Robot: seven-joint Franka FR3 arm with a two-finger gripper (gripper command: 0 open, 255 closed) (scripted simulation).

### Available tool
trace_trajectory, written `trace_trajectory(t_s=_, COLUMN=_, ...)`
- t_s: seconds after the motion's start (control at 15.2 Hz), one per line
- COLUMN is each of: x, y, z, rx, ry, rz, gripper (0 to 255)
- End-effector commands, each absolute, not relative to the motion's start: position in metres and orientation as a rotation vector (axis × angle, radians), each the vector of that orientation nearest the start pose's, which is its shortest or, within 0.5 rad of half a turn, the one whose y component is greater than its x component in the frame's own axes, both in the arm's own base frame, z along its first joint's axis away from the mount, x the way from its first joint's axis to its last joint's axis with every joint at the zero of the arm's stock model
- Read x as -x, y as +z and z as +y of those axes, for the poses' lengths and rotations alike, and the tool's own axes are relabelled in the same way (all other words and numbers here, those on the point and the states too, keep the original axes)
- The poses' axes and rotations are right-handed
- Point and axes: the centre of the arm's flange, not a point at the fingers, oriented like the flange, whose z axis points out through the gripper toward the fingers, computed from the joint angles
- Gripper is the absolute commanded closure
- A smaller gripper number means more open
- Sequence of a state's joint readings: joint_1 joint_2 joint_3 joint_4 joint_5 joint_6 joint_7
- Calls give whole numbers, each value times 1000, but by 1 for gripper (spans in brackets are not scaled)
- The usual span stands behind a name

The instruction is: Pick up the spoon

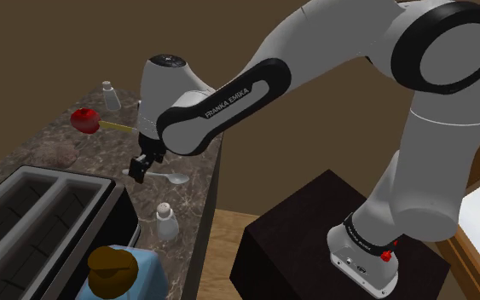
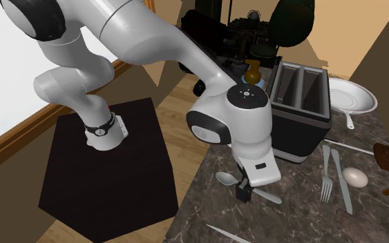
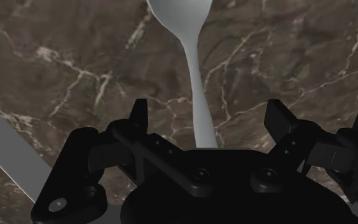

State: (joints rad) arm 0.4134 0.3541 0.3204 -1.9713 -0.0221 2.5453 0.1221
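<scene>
Dark brown marble veined in white forms the counter [image 3: 75, 63], and the grey spoon [image 3: 196, 76] is laid flat on it. In the wrist view its bowl is seen ahead of the gripper [image 3: 208, 111], and its thin handle is run back between the two black fingers [image 3: 139, 118]. The fingers are spread wide, one on each side of the handle, with a clear gap left at both sides, so nothing is gripped.

In the shoulder view the gripper [image 1: 142, 166] is held low over the handle end of the spoon [image 1: 176, 179], near the counter's edge. In the second exterior view the gripper [image 2: 244, 192] is set across the middle of the spoon [image 2: 226, 179], which is placed in front of the toaster [image 2: 298, 117] and well apart from the fork [image 2: 326, 172] and the egg [image 2: 355, 177]. Whether the fingertips are touching the marble cannot be told.

The approach and the alignment are judged to be done: the handle is centred between the fingers and crossed at a right angle. The grasp is not yet made. What is left is for the fingers to be closed on the handle and the spoon to be raised clear of the counter. Because the handle is thin and low, a slip at closing is judged possible.
</scene>
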Motion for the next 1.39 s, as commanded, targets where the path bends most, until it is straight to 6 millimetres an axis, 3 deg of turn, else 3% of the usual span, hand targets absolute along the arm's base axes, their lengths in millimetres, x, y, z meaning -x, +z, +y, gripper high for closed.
trace_trajectory(t_s=0.0, x=-476, y=315, z=415, rx=2817, ry=-265, rz=-867, gripper=0)
trace_trajectory(t_s=0.07, x=-476, y=315, z=415, rx=2817, ry=-265, rz=-867, gripper=0)
trace_trajectory(t_s=0.13, x=-477, y=314, z=415, rx=2817, ry=-265, rz=-867, gripper=255)
trace_trajectory(t_s=0.73, x=-476, y=315, z=415, rx=2817, ry=-265, rz=-867, gripper=255)
trace_trajectory(t_s=1.32, x=-476, y=363, z=415, rx=2817, ry=-265, rz=-867, gripper=255)
